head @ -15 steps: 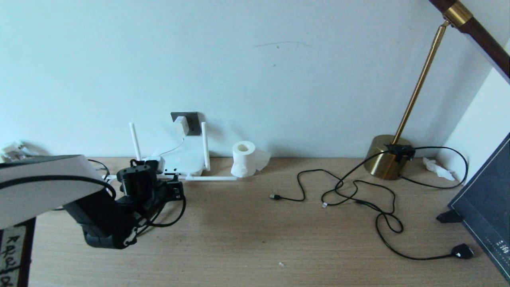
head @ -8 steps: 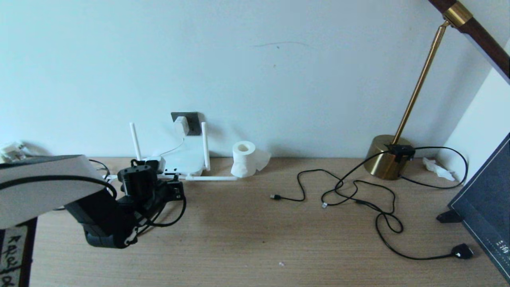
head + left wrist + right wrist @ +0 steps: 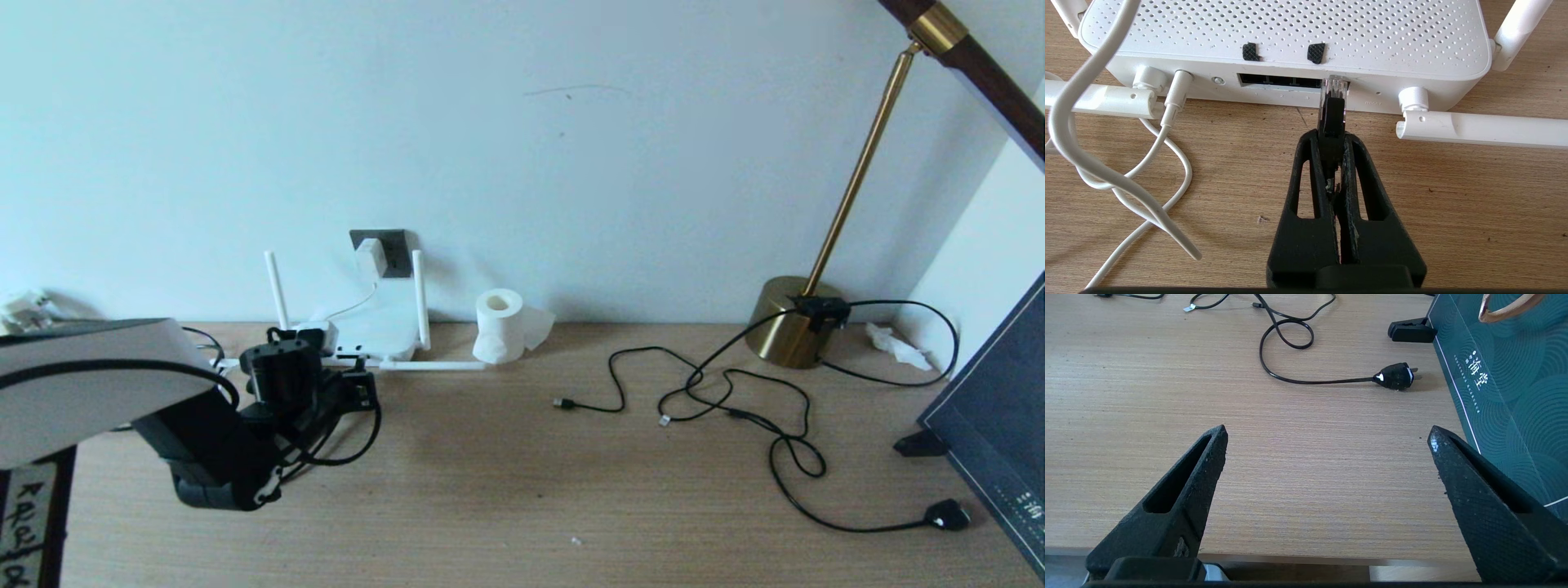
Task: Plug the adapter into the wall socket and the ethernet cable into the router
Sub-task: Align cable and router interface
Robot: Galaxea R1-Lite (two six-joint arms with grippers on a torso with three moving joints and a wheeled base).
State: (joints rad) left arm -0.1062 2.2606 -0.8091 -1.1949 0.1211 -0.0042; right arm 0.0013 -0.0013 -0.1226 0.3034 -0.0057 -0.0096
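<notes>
The ethernet cable (image 3: 1333, 109) has its clear plug tip at the router (image 3: 1286, 38) port row, at the row's right-hand opening, and looks not yet seated. The left gripper (image 3: 1333, 141) is clamped on the plug's black boot. Over the last second the head view shows almost no shift, so the insertion looks stalled or very slow. In the head view the router lies at about 9 o'clock from centre. The adapter (image 3: 370, 257) already sits in the wall socket (image 3: 390, 251), at 12 o'clock from the router. The right gripper (image 3: 1327, 469) is parked with jaws spread wide over the bare table (image 3: 1298, 477).
</notes>
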